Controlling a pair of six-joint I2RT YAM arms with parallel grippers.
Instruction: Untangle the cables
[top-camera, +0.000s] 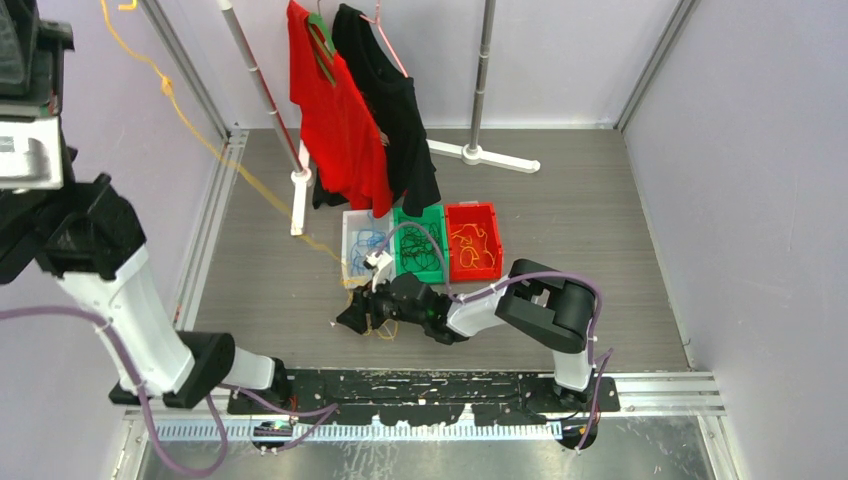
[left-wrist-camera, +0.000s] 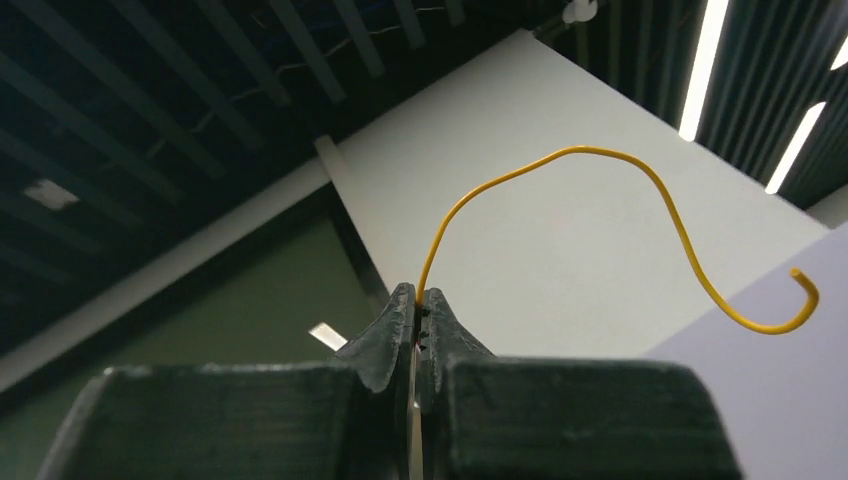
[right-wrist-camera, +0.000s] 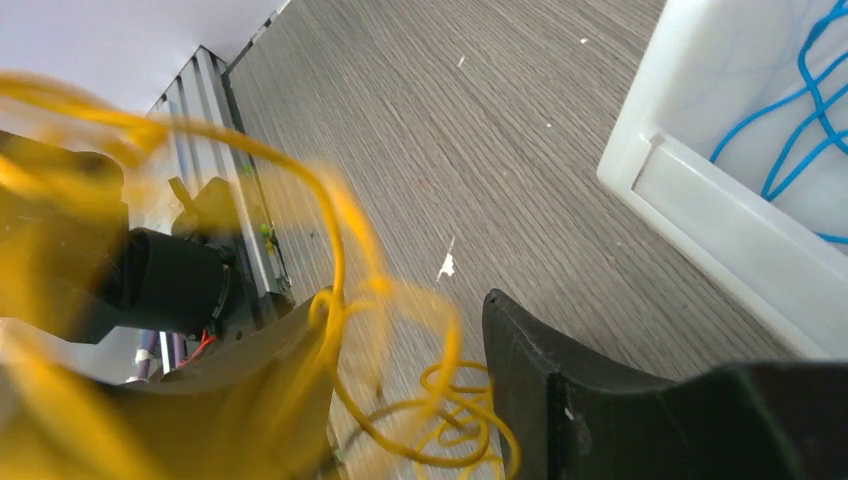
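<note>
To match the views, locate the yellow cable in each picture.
Top external: yellow cable runs diagonally from upper left down to the right gripper.
Left wrist: arcs up from the shut left gripper.
Right wrist: blurred loops between open fingers.
Shared landmark: white bin, top and right wrist only.

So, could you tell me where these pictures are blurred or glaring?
Right wrist: the yellow cables close to the lens are smeared, while the floor and white bin are sharp. Left wrist: the ceiling lights glare at upper right, and the cable pinched in the left hand is crisp. Top external: evenly lit and sharp throughout.
</note>
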